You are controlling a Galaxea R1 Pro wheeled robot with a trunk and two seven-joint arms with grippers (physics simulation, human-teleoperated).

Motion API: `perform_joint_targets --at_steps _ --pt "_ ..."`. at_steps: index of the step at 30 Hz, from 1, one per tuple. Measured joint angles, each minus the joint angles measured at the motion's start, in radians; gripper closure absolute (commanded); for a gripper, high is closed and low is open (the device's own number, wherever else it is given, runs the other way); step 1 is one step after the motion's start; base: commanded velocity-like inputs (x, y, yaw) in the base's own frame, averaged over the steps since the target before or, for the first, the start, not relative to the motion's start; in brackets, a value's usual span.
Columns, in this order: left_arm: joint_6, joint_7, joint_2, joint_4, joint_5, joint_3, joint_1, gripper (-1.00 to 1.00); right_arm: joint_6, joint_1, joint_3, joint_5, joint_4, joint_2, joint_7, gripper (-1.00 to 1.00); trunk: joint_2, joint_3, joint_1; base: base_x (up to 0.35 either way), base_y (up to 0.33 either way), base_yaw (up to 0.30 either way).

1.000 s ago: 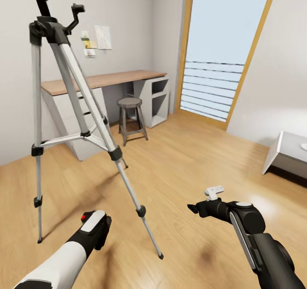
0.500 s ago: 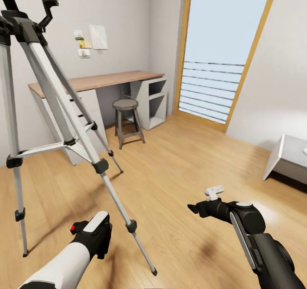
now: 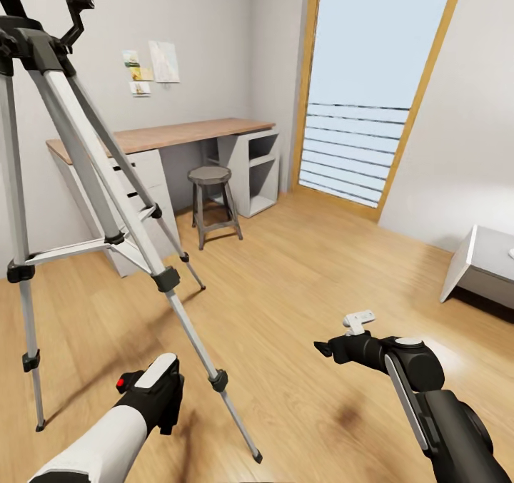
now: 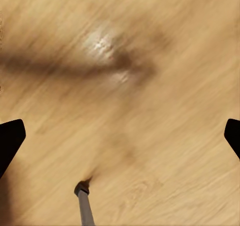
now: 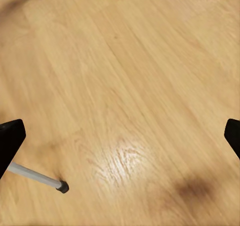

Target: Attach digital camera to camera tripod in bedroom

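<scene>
The bedroom has a wood floor [image 3: 307,269], a tall window [image 3: 371,83], a desk with a brown tabletop [image 3: 178,132] and a small stool [image 3: 213,201] in front of it. The camera tripod [image 3: 86,183] stands on the floor at the left, near the desk, with one foot [image 4: 81,188] just ahead of the left gripper [image 4: 120,136]. The fingers [image 4: 10,138] of the left gripper are spread wide with nothing between them, and so are those of the right gripper [image 5: 120,136].

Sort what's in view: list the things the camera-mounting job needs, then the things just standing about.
Job: camera tripod; left gripper; right gripper.

Standing about: stool; desk; window; wall notes; grey furniture corner.
</scene>
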Motion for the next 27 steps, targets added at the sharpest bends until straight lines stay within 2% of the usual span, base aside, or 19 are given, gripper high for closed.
perform_joint_targets --at_steps 7,18,27 --pt "-0.001 -0.002 0.014 0.0 -0.003 0.01 0.002 -1.0 0.0 0.0 0.0 0.0 0.0 0.0 0.0 -1.0 0.0 0.0 0.0 0.024 0.002 0.0" --pt "-0.001 -0.004 0.036 0.001 -0.01 0.013 0.012 -1.0 0.0 0.0 -0.001 0.0 0.0 -0.001 0.0 -1.0 0.0 0.0 0.0 0.155 0.043 0.0" --pt "0.005 -0.005 0.086 0.0 -0.002 0.015 0.012 -1.0 0.001 -0.001 -0.001 0.0 0.0 -0.001 0.0 -1.0 0.0 0.0 0.0 0.042 0.012 0.0"
